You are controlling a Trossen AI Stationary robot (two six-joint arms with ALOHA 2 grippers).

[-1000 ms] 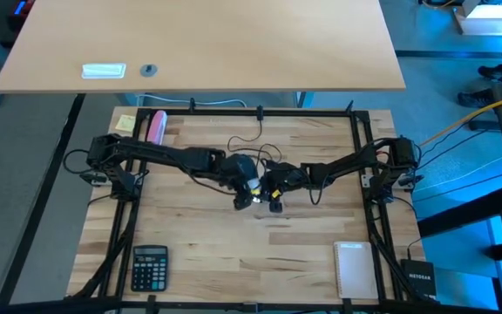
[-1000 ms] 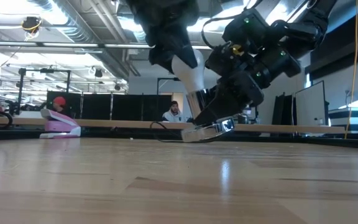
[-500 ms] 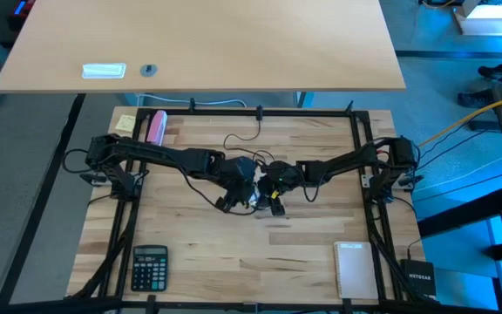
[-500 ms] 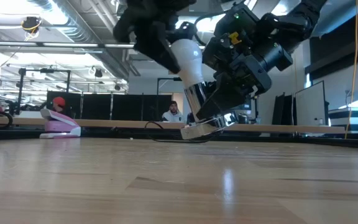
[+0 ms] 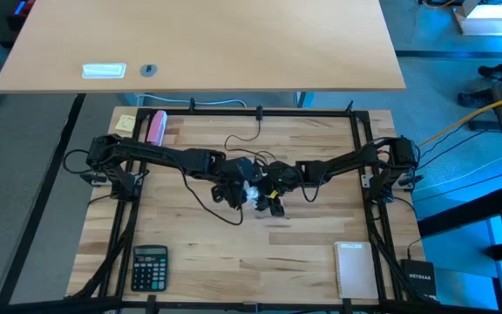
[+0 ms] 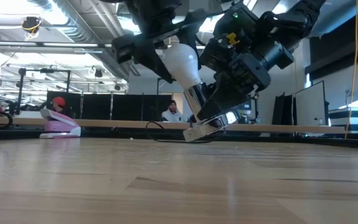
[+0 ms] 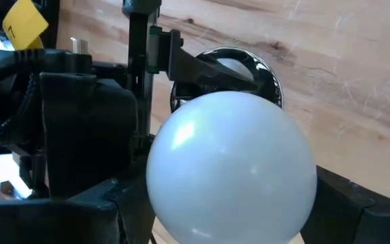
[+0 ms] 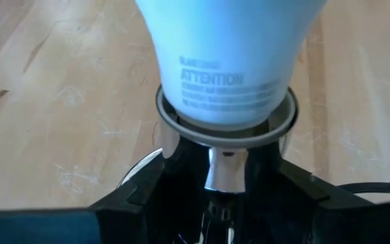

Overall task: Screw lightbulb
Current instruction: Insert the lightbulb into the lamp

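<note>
Lightbulb seated base-down in silver socket, axis tilted.
We note left gripper part open around the globe; right gripper clamps the socket.

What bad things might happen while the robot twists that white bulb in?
The lightbulb and socket are tilted, lifted off the table; if the left pincer twists the bulb off-line, the thread might jam. The right pincer grips the shiny socket, which could slip. The black cord might snag.
</note>
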